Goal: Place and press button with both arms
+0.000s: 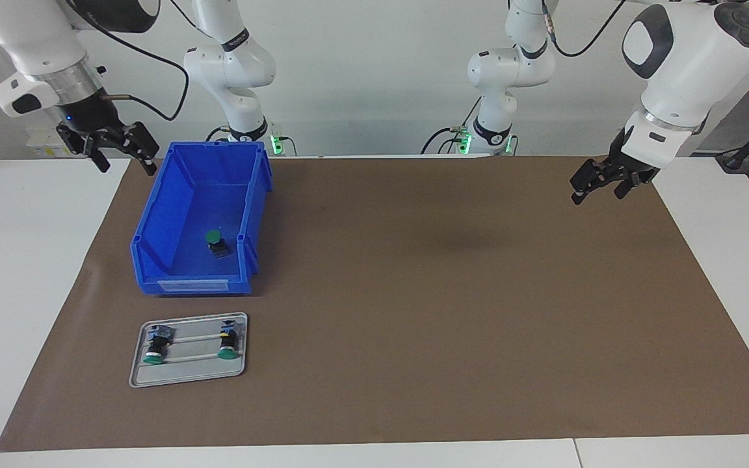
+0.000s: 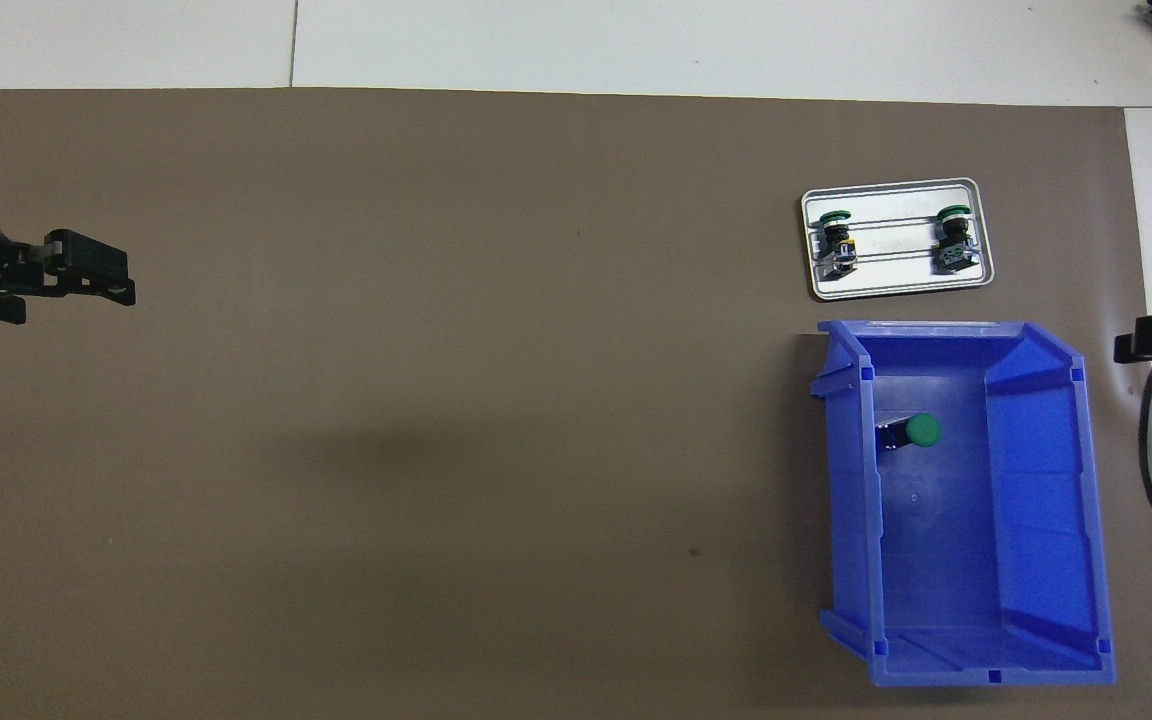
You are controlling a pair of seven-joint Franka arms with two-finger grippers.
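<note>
One green-capped button (image 1: 216,242) (image 2: 917,431) lies on the floor of a blue bin (image 1: 196,285) (image 2: 1046,520) toward the right arm's end of the table. Two more buttons (image 1: 156,344) (image 1: 228,338) lie on their sides on a grey metal tray (image 1: 189,374) (image 2: 896,288), which sits farther from the robots than the bin. My right gripper (image 1: 127,166) (image 2: 1151,345) hangs open and empty, raised just outside the bin's nearer corner. Over the brown mat's edge at the left arm's end, my left gripper (image 1: 599,194) (image 2: 76,288) is open and empty too.
A brown mat (image 1: 446,292) covers most of the white table. Between the bin and the left gripper it is bare. A black cable (image 2: 1151,450) hangs beside the bin at the right arm's end.
</note>
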